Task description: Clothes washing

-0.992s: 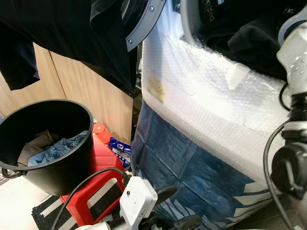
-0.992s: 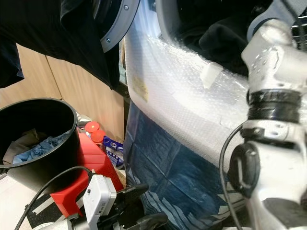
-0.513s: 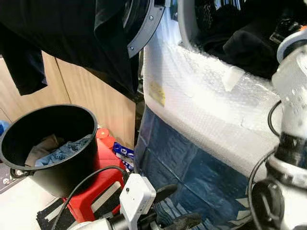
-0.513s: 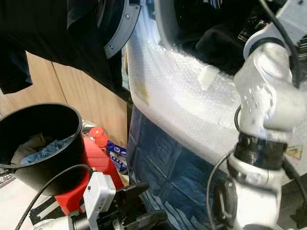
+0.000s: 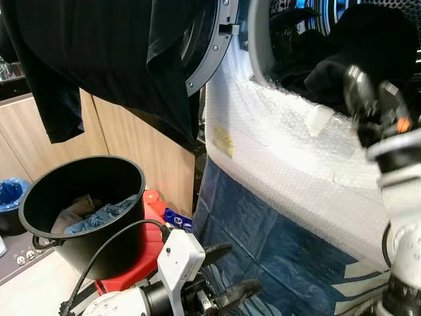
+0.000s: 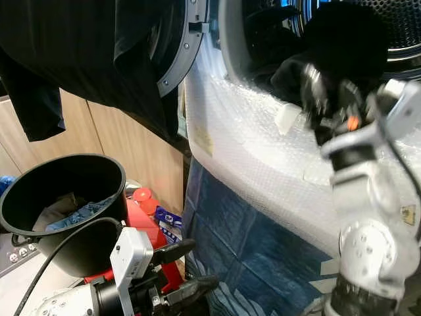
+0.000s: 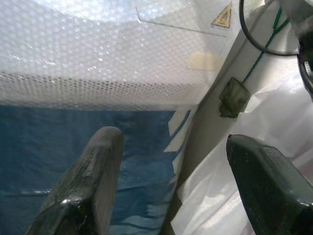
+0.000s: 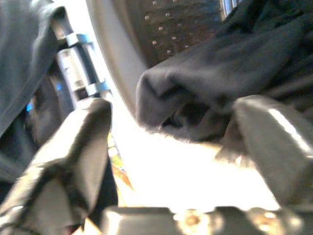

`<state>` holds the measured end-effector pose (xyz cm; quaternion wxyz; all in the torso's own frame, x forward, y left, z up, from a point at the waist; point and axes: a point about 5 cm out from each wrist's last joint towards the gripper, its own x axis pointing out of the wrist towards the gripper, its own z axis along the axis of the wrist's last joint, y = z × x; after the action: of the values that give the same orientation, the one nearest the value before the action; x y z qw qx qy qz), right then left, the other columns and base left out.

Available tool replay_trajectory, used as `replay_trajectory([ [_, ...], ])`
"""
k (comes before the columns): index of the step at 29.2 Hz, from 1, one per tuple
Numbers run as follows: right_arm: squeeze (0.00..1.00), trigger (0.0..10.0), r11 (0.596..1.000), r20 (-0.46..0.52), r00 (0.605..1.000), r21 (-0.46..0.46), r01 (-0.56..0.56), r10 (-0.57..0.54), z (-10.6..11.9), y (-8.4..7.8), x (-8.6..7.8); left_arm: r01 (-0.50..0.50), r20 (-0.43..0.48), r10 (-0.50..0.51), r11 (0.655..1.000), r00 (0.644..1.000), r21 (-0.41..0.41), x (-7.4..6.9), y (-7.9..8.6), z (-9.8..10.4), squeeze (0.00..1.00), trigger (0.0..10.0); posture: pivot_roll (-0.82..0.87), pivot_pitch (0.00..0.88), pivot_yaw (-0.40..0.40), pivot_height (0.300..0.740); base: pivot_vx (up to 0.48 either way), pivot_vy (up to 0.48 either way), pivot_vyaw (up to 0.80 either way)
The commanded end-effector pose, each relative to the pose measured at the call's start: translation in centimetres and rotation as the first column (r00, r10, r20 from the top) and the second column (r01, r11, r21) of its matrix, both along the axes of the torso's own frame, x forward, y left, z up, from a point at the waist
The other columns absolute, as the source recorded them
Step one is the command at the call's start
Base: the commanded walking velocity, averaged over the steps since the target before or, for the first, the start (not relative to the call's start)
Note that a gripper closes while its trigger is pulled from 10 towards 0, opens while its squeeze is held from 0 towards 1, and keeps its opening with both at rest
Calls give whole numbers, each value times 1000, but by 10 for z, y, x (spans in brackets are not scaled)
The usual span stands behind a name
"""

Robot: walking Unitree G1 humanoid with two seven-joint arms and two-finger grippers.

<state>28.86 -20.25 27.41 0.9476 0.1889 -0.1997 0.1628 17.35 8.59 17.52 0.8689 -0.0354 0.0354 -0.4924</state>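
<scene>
My left gripper (image 5: 227, 273) hung low with its fingers (image 7: 93, 181) spread wide and empty, beside the black bucket (image 5: 85, 210) of clothes. My right gripper (image 6: 325, 92) sat raised, fingers wide, just before the dark garments (image 8: 230, 63) in the washing machine drum (image 5: 309, 20).

A red plastic stool (image 5: 152, 232) stands on the floor beside the wooden cabinet fronts (image 5: 129, 141). Two red bottle caps (image 6: 142, 195) and a blue packet (image 5: 176, 219) lie just beside it. At the far left edge a bin lined with a blue bag (image 5: 9, 195) sits low against the cabinets. A yellow warning triangle sticker (image 7: 222, 16) shows beneath clear film.
</scene>
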Motion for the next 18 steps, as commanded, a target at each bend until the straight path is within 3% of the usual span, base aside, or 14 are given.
replay_trajectory([
  [1, 0, 10000, 994, 28, 994, -24, -109, 110, -10, 9, -4, -35, 44, 34, 999, 998, 33, 5, 5, 0, 0, 10000, -6, 0, -62, 740, 0, 0, 0],
  [8, 0, 10000, 966, -72, 968, -82, -247, 241, -57, 7, -11, -86, 79, 79, 993, 994, 86, 10, 13, -10, 0, 10000, 5, 0, -56, 740, 0, 0, 0],
  [9, 0, 10000, 939, -135, 937, -80, -335, 323, -76, 9, -17, -108, 76, 101, 989, 992, 98, 12, 15, -15, 0, 10000, 9, 0, -50, 740, 0, 0, 0],
  [10, 0, 10000, 939, -135, 937, -80, -335, 323, -76, 9, -17, -108, 76, 101, 989, 992, 98, 12, 15, -15, 0, 10000, 9, 0, -50, 740, 0, 0, 0],
  [11, 0, 10000, 907, -208, 894, -63, -417, 397, -96, 10, -24, -124, 59, 118, 985, 991, 116, 14, 18, -23, 0, 10000, 9, 0, -50, 740, 0, 0, 0],
  [14, 0, 10000, 857, -300, 837, -103, -505, 457, -127, 13, -37, -200, 47, 196, 973, 980, 119, 24, 23, -34, 0, 10000, 10, 0, -44, 740, 0, 0, 0],
  [18, 0, 10000, 854, -378, 816, -108, -509, 438, -153, 11, -37, -232, -1, 234, 963, 972, 140, 32, 29, -49, 0, 10000, 11, 0, -36, 740, 0, 0, 0],
])
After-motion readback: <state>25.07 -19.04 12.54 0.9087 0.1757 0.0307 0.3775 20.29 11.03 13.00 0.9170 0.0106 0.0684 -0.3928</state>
